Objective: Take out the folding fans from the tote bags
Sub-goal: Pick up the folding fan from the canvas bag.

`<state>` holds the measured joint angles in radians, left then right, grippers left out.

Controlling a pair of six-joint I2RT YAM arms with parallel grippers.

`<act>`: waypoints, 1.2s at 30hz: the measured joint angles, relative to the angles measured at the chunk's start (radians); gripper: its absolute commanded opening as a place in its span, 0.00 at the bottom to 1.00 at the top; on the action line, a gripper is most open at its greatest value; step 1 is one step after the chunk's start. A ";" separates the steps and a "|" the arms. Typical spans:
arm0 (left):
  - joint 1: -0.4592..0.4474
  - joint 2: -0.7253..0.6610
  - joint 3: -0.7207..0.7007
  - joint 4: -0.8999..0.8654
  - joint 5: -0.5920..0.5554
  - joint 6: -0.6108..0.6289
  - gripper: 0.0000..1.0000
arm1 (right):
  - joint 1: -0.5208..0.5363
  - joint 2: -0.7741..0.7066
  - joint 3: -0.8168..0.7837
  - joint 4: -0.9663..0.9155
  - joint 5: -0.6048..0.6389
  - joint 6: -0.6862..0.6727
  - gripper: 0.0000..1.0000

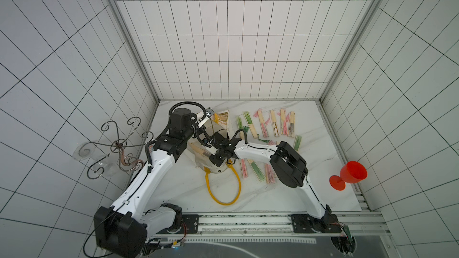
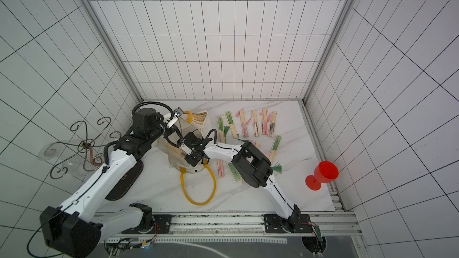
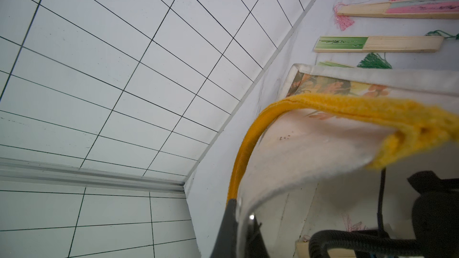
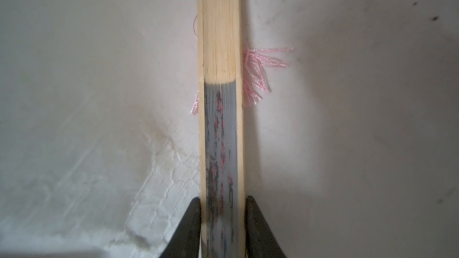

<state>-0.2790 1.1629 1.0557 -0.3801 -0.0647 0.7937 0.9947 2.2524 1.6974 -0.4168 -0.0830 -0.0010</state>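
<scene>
Marble tabletop (image 1: 273, 194) holds folding fans (image 1: 262, 124) inside gridded walls (image 1: 223, 45).

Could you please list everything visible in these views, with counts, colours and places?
loose fans: about eleven, bamboo with pink, green or dark folds, closed, on the table right of the bag; a few partly hidden.
held fan: one, bamboo, grey-pink folds, pink tassel, in the bag's mouth.
tote bag: one, cream with yellow handles, left-centre of the table.
table: one, white marble.
goblet: one, red, at the table's right edge.
wire stand: one, dark metal, curled hooks, left of the table.
left tool: shut on the bag's rim, lifting it.
right tool: shut on the held fan.
</scene>
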 measured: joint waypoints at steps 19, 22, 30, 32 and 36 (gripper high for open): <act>-0.002 0.000 0.000 0.002 -0.040 0.004 0.00 | 0.011 -0.031 0.000 -0.163 -0.103 0.103 0.47; -0.002 0.000 0.000 0.002 -0.040 0.005 0.00 | 0.001 -0.031 0.000 -0.163 -0.170 0.110 0.50; -0.002 0.000 0.000 0.001 -0.040 0.012 0.00 | -0.054 -0.031 0.000 -0.175 -0.363 0.140 0.45; -0.003 0.001 -0.002 0.001 -0.040 0.015 0.00 | -0.073 -0.031 -0.003 -0.169 -0.415 0.154 0.43; -0.005 0.003 -0.005 0.001 -0.041 0.019 0.00 | -0.109 -0.029 -0.003 -0.152 -0.517 0.201 0.39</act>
<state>-0.2844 1.1656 1.0504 -0.3790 -0.1059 0.8127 0.8860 2.2234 1.6947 -0.5686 -0.6003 0.1997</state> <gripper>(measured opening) 0.047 0.393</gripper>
